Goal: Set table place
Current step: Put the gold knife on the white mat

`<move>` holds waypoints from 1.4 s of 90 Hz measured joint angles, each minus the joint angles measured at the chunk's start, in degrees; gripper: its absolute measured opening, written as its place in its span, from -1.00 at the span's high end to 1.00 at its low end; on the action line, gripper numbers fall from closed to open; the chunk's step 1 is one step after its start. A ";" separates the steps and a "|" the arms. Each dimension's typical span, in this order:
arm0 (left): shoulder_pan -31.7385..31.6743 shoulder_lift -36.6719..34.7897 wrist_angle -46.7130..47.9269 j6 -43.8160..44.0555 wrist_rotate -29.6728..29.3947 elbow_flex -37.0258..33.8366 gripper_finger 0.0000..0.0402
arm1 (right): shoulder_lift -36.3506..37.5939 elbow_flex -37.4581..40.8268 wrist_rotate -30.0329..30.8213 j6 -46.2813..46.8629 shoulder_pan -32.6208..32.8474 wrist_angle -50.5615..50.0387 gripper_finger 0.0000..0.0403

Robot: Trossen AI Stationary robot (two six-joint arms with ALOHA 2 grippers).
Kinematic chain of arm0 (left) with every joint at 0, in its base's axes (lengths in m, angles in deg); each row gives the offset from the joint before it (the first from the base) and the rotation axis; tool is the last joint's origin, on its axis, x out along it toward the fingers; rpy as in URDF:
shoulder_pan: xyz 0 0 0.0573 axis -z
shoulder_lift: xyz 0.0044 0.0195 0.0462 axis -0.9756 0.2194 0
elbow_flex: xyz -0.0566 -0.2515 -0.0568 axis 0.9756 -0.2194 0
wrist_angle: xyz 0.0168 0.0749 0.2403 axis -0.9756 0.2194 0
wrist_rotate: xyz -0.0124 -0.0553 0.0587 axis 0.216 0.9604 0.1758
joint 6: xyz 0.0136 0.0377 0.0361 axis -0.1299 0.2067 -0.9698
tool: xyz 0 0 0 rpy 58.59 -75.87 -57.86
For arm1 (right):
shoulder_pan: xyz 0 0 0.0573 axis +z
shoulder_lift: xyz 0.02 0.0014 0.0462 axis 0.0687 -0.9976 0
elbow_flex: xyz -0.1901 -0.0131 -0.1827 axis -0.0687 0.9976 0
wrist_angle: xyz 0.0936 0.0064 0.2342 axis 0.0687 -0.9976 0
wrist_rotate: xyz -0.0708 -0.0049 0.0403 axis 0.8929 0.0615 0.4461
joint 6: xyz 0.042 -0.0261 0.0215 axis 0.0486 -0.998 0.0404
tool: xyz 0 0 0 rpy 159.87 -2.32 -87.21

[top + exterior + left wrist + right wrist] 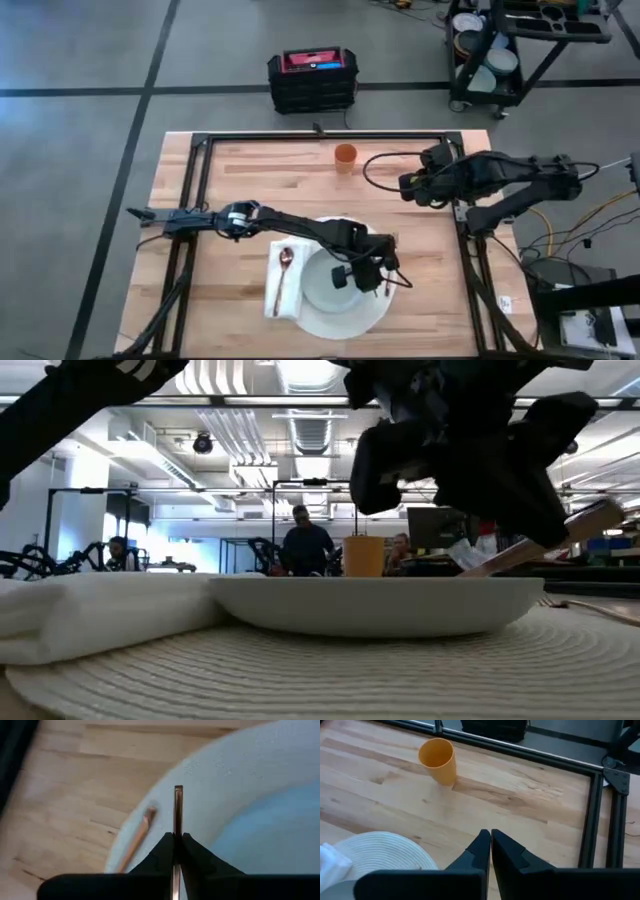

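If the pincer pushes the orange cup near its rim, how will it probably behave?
The cup stands upright, taller than wide, and seems narrower at its base, so a high push would likely tip it. It looks empty, probably light plastic, so it may slide easily on the smooth table. Once tipped, it could roll.

No text, label, brand or number is legible on anything here.

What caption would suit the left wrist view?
Left pincer shut on a copper utensil above the white mat, another utensil lying beside.
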 joint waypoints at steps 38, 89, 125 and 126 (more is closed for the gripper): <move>-0.16 -0.07 -7.27 4.24 -3.89 0.00 0.97 | 0.01 0.00 2.94 -1.82 -0.02 0.02 1.00; -0.12 -0.03 -1.48 4.07 -2.10 -7.46 0.98 | 0.02 -0.02 5.91 -1.82 -0.02 0.24 1.00; -0.42 -0.03 -4.05 8.60 -6.92 -7.50 0.98 | 0.02 0.00 6.01 -1.80 -0.03 0.81 1.00; -0.42 -0.03 -3.93 8.57 -6.85 -7.50 0.98 | 0.02 -0.02 6.01 -1.80 -0.02 0.83 1.00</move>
